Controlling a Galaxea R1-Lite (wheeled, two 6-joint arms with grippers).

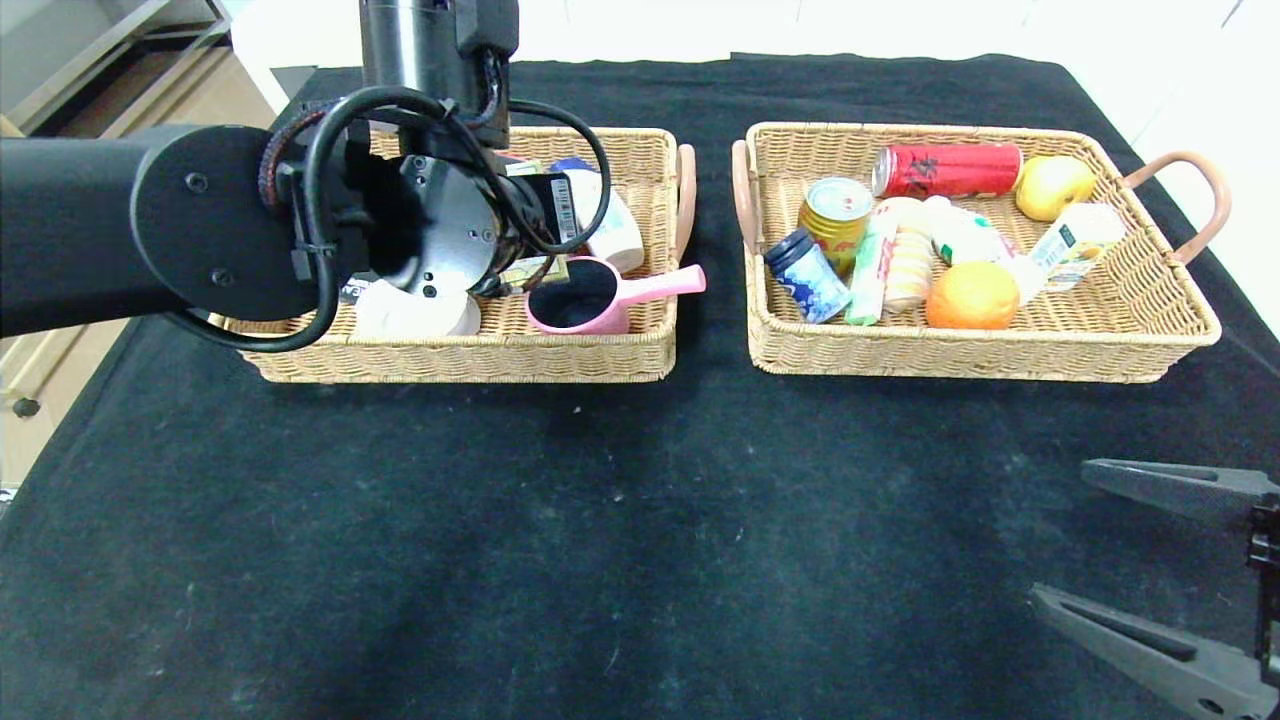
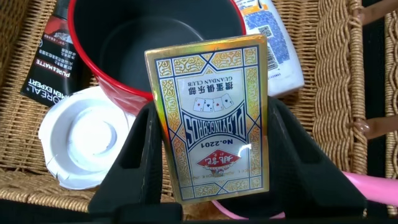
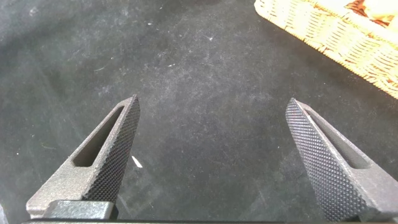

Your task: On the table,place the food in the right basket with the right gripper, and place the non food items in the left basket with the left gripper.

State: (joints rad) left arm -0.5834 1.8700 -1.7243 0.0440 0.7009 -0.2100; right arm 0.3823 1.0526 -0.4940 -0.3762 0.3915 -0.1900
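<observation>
My left gripper [image 2: 214, 124] is shut on a gold and blue playing card box [image 2: 214, 93] and holds it over the left basket [image 1: 460, 358]. Below it lie a red bowl [image 2: 124, 37], a white lid [image 2: 81, 140], a white bottle [image 2: 273, 43], a black tube [image 2: 50, 62] and a pink cup [image 1: 590, 295]. In the head view the left arm hides the gripper itself. The right basket [image 1: 960, 362] holds a red can [image 1: 945, 170], a green and gold can [image 1: 838, 205], a blue jar [image 1: 808, 275], an orange [image 1: 972, 295] and a yellow fruit [image 1: 1055, 185]. My right gripper [image 1: 1130, 540] is open and empty.
The two wicker baskets stand side by side at the back of the black table [image 1: 620, 520], with a narrow gap between them. My right gripper [image 3: 212, 102] hovers low over the cloth at the front right, the right basket's corner [image 3: 336, 31] beyond it.
</observation>
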